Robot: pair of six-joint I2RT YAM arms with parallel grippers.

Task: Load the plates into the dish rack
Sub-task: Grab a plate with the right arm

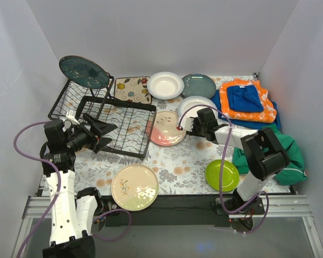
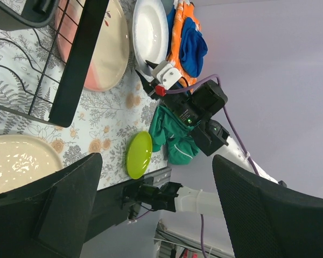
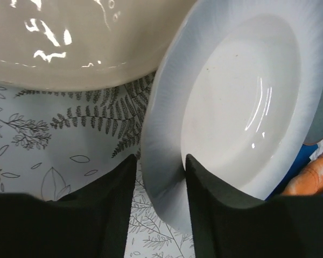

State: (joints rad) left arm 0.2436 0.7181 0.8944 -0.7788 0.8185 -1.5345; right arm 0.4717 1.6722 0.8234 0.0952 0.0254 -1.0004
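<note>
White glazed ceramic fills most of the gap between the fingers of the right gripper [image 3: 160, 161]. They straddle the near rim of a deep white plate [image 3: 242, 102], one finger over its well and the other outside, above the fern-printed tablecloth [image 3: 59, 134]. A thin strip of cloth shows between that outer finger and the rim edge, so I read the jaws as open and not yet pinching. The plate lies flat on the table just beside the pink-cream plate [image 1: 167, 131], with the black wire dish rack [image 1: 124, 121] further to the left. A dark teal plate [image 1: 83, 71] already stands at the rack's far corner. The left gripper [image 1: 109, 134] hangs over the rack's near edge, fingers spread wide and holding nothing. To do this pick well, I'd push the fingers a little further onto the rim before closing, since glaze is slippery and a deep plate held by one edge will want to swing. Then lift slowly, tipping it away from the pink-cream neighbour, and carry it on edge to a free slot clear of the left arm
</note>
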